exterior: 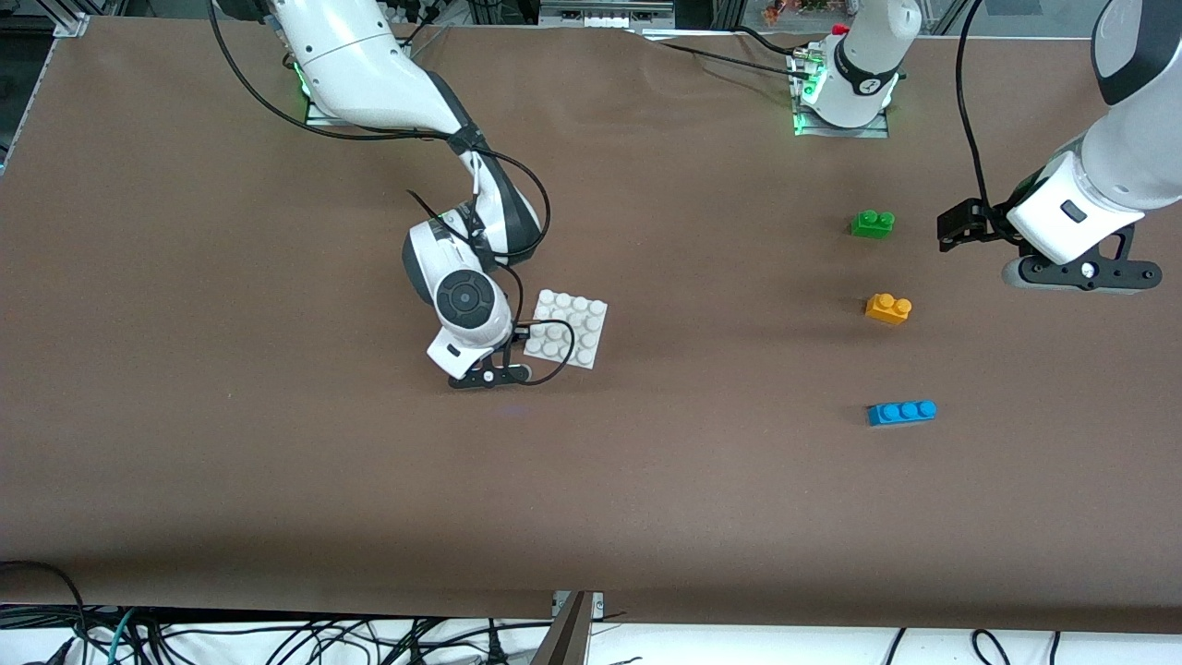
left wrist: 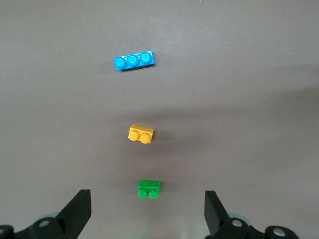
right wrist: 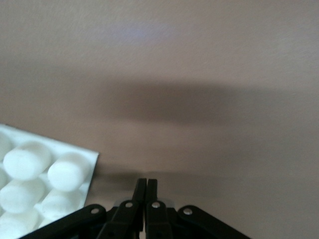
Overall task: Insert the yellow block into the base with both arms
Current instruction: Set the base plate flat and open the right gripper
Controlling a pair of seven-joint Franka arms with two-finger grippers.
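The yellow block (exterior: pixel 888 308) (left wrist: pixel 141 134) lies on the brown cloth toward the left arm's end of the table, between two other bricks. The white studded base (exterior: pixel 565 328) (right wrist: pixel 35 184) lies flat near the table's middle. My right gripper (exterior: pixel 499 373) (right wrist: pixel 146 183) is low at the base's edge on the right arm's side, beside its corner and not on it. It is shut with nothing between its fingers. My left gripper (exterior: pixel 1079 273) (left wrist: pixel 147 213) hangs open in the air past the bricks, with nothing in it.
A green two-stud brick (exterior: pixel 873 223) (left wrist: pixel 149 188) lies farther from the front camera than the yellow block. A blue three-stud brick (exterior: pixel 901 412) (left wrist: pixel 133 60) lies nearer to it. Brown cloth covers the whole table.
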